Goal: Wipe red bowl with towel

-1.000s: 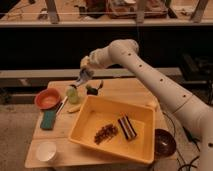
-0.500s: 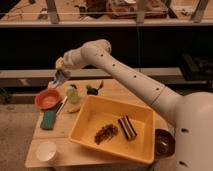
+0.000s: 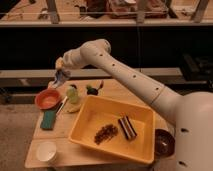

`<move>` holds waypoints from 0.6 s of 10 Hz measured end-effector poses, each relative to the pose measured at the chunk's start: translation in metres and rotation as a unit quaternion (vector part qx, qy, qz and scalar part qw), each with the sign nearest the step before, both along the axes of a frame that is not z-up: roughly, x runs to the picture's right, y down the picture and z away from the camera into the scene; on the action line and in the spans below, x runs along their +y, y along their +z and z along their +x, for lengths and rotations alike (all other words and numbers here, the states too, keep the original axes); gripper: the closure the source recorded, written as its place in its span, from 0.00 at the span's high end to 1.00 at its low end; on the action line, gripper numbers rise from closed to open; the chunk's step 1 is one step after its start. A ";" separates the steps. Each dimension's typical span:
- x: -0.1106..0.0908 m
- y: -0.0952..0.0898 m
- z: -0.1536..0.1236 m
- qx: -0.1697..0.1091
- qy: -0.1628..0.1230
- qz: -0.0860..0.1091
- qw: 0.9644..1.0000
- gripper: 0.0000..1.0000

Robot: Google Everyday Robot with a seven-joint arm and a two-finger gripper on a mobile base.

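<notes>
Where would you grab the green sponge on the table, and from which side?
Probably across its two long sides, from straight above: the green sponge lies flat, and the red bowl crowds its far end. The claw, shut on the towel, hangs above that bowl.

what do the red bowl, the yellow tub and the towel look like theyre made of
Red bowl: probably plastic; even orange-red colour, smooth, lighter inside.
Yellow tub: likely plastic too; uniform yellow, smooth thin walls, rounded corners.
Towel: soft cloth, blue-grey and matte; it hangs crumpled from the claw, which is shut on it in the air well above the bowl.
</notes>
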State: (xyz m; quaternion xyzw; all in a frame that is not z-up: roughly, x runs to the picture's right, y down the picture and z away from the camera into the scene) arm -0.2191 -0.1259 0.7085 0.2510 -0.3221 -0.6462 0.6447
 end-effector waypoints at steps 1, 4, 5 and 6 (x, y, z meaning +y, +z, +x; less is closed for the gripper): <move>0.003 0.005 -0.010 0.024 -0.015 0.009 1.000 0.00; 0.010 0.026 -0.056 0.090 -0.055 0.035 0.994 0.00; 0.011 0.033 -0.066 0.103 -0.055 0.037 0.992 0.00; 0.015 0.044 -0.071 0.117 -0.052 0.037 0.991 0.00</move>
